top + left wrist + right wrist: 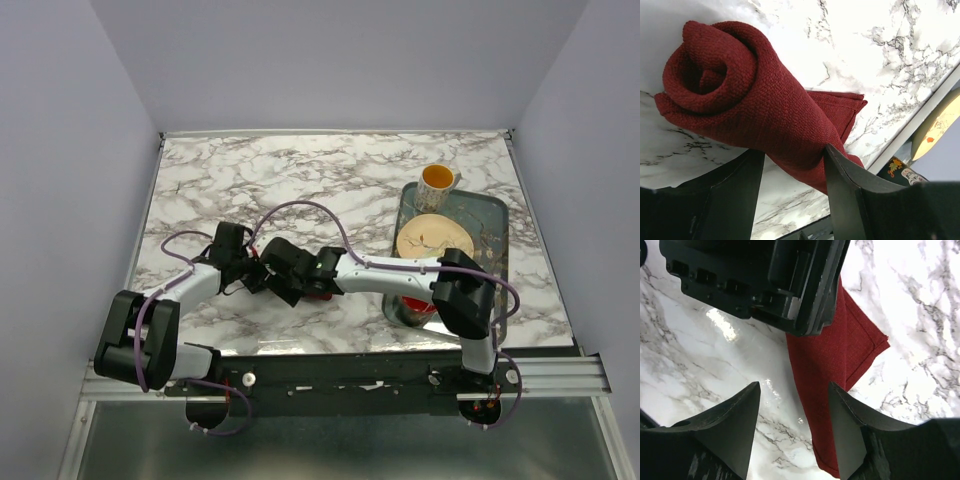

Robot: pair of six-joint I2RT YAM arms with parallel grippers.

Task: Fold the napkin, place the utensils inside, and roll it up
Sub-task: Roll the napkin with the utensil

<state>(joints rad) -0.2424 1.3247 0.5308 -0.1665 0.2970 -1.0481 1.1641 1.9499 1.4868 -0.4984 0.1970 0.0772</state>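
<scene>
Left fingers (pixel 792 195) straddle the rolled napkin (pixel 750 100); right fingers (pixel 795 432) spread over its flat corner.

Both arms hide the rolled napkin (pixel 318 290) from overhead.

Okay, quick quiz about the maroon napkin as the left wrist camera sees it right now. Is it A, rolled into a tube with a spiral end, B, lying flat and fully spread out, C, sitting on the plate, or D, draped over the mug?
A: in the left wrist view the napkin is a thick roll on the marble table, its near end showing a spiral.
</scene>
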